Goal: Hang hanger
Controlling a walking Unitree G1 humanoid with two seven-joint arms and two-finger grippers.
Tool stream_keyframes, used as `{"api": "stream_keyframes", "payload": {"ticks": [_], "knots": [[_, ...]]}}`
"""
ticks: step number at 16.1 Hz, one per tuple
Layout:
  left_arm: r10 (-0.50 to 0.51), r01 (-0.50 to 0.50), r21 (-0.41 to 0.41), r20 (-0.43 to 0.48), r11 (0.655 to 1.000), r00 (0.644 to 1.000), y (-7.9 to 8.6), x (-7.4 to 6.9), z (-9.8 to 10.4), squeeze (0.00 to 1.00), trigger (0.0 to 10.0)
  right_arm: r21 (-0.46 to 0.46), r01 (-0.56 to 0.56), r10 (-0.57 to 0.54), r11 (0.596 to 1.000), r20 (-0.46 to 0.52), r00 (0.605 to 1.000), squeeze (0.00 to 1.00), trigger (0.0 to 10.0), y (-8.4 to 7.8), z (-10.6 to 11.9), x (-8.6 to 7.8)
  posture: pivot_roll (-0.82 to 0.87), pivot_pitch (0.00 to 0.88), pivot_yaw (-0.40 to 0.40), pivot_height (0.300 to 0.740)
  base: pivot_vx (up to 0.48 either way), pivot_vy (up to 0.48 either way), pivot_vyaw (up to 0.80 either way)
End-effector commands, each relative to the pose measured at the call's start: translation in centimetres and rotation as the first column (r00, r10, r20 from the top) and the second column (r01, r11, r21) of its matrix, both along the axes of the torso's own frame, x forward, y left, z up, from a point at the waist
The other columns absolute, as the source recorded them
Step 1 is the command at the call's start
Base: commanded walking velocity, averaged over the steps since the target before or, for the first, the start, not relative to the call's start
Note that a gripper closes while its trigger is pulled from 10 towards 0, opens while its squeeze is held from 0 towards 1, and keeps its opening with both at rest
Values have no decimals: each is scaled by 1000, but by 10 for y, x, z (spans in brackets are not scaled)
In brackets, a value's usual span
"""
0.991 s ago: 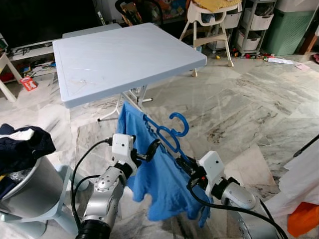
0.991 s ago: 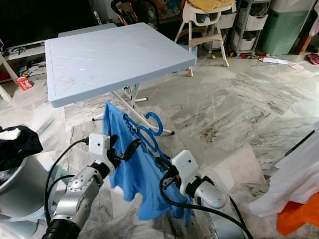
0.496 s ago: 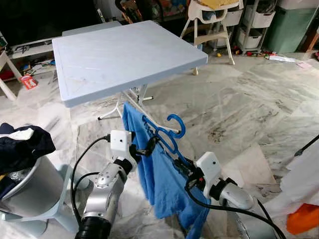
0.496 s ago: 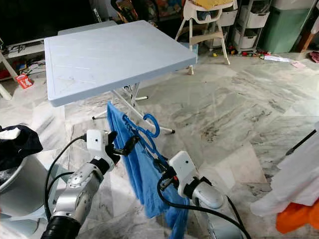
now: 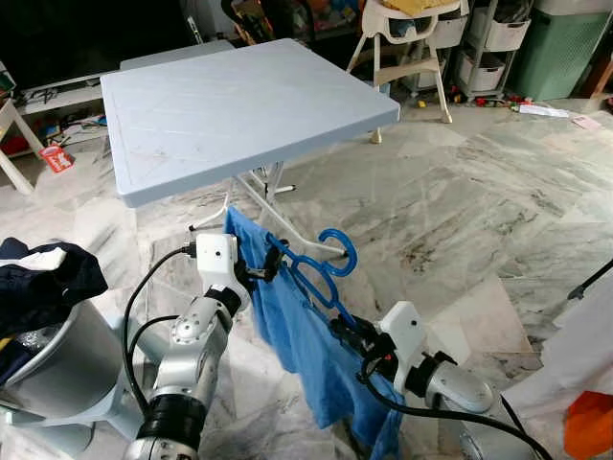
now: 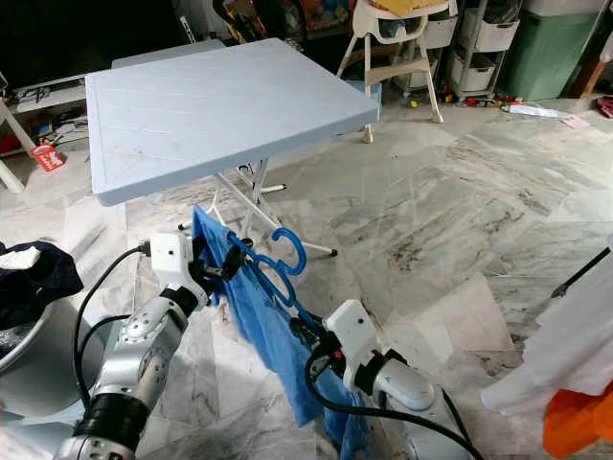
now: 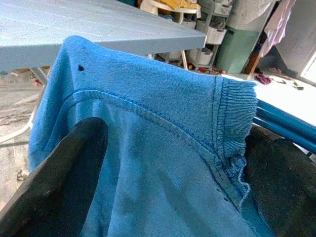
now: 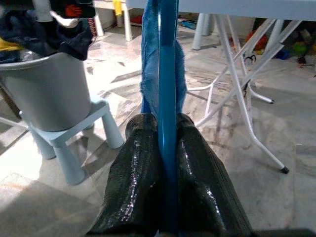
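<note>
Blue plastic hanger held in air, tilted, hook curling toward 2 o'clock; blue shirt draped over it, hanging limp toward 6 o'clock above marble floor.

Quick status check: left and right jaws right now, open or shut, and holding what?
Left gripper: open, the blue shirt between its fingers but not clamped.
Right gripper: shut on the blue hanger, clamping its bar.
</note>
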State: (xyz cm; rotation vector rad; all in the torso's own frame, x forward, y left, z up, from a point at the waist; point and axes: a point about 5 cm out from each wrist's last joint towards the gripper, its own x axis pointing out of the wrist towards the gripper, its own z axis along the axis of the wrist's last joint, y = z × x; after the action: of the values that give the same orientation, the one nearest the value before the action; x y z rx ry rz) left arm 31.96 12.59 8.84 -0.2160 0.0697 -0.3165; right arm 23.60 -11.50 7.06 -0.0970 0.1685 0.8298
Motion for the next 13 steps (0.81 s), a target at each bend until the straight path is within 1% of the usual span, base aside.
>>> {"api": "stream_keyframes", "payload": {"ticks": [1, 2, 3, 4, 6, 7, 8, 9, 11, 13], "knots": [[23, -23, 3, 12, 1000, 1000, 6, 4, 4, 0, 10000, 19, -59, 58, 998, 27, 998, 0, 10000, 8, 8, -2, -124, 5, 102, 740, 0, 0, 0], [21, -22, 2, 9, 1000, 1000, 6, 4, 3, 0, 10000, 19, -53, 53, 998, 27, 998, 0, 10000, 8, 8, -2, -124, 4, 103, 740, 0, 0, 0], [22, -23, 1, 5, 1000, 1000, 6, 4, 2, 0, 824, 15, -46, 46, 999, 28, 999, 0, 10000, 8, 7, -2, -124, 4, 104, 740, 0, 0, 0], [24, -24, 0, 3, 1000, 1000, 6, 4, 2, 0, 0, 13, -41, 41, 999, 28, 999, 0, 10000, 7, 7, -2, -123, 4, 104, 740, 0, 0, 0], [12, -12, 8, 3, 1000, 1000, 6, 3, 1, 0, 0, 0, -29, 29, 1000, 31, 999, 0, 10000, 7, 7, 0, -120, 5, 106, 740, 0, 0, 0], [1, -1, 15, 2, 1000, 1000, 5, 2, 0, 0, 2627, -5, -19, 19, 1000, 36, 999, 0, 10000, 6, 7, 0, -118, 4, 106, 740, 0, 0, 0], [-28, 28, 34, -4, 999, 1000, 2, -1, -2, 0, 10000, -11, 2, -1, 1000, 40, 999, 0, 10000, 6, 7, 2, -116, 4, 105, 740, 0, 0, 0], [-60, 61, 41, -12, 997, 998, -3, -5, -4, 0, 10000, -20, 33, -32, 999, 50, 998, 0, 10000, 6, 7, 8, -113, 2, 104, 740, 0, 0, 0], [-97, 99, 57, -24, 994, 995, -9, -12, -9, 0, 10000, -19, 57, -56, 998, 68, 996, 0, 10000, 9, 10, 14, -110, 1, 102, 740, 0, 0, 0], [-107, 109, 52, -42, 993, 993, -10, -15, -13, 0, 10000, -10, 71, -70, 997, 84, 994, 0, 10000, 12, 14, 18, -107, 0, 101, 740, 0, 0, 0]]}}
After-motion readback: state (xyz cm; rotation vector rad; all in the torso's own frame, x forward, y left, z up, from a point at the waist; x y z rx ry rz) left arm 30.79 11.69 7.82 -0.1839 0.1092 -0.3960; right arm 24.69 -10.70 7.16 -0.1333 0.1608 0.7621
